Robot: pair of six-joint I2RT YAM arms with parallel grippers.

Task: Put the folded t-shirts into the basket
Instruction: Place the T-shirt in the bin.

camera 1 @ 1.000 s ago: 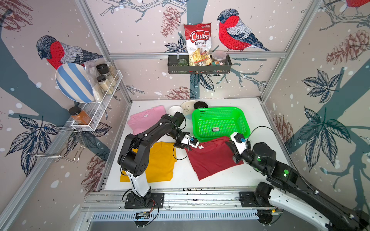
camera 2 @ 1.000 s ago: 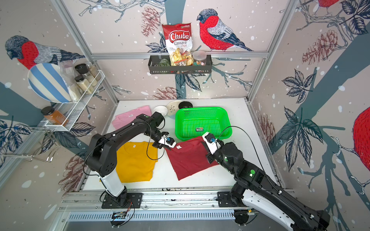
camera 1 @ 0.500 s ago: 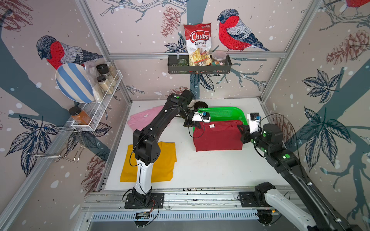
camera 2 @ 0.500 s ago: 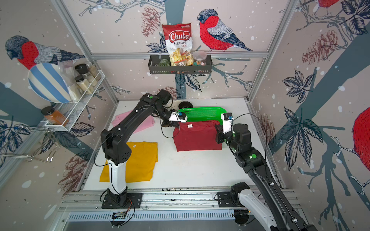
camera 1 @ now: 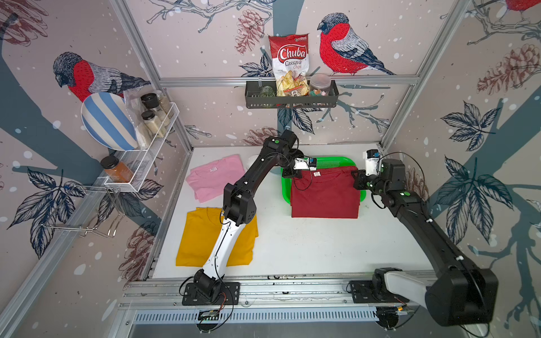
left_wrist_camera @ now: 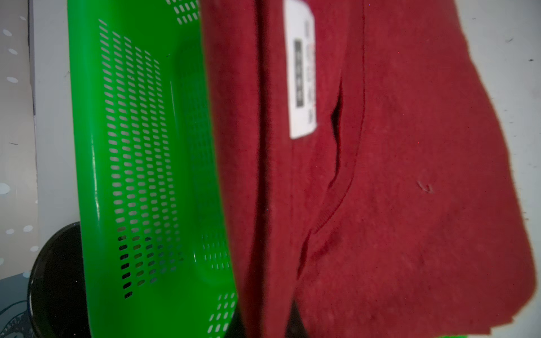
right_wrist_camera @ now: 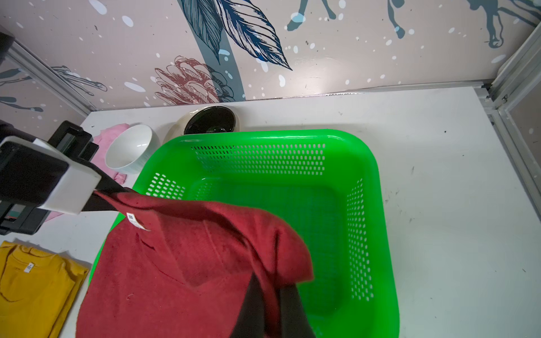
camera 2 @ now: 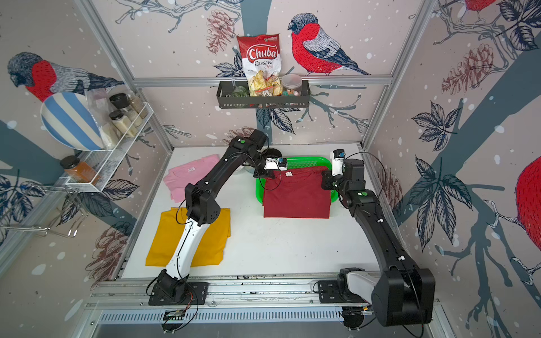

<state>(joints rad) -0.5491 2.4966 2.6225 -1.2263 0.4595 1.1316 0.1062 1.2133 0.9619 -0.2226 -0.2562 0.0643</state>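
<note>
In a top view, left gripper (camera 1: 292, 175) and right gripper (camera 1: 355, 178) each clamped an upper corner of the dark red t-shirt (camera 1: 325, 197), mid-frame, partly over the green basket (camera 1: 286, 190). The bag (camera 1: 289, 63) at upper centre read "Chuba Cassava Chips". Left wrist: the shirt's neck label (left_wrist_camera: 301, 73) was blurred and illegible. Right wrist: the shirt hung over the basket's rim.

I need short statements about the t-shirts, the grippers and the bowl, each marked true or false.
1. The left gripper and the right gripper both hold the dark red t-shirt partly over the basket. True.
2. The yellow t-shirt lies in the basket. False: it lies on the table.
3. The pink t-shirt lies on the table. True.
4. The white bowl stands inside the basket. False: it stands outside it, on the table.
</note>
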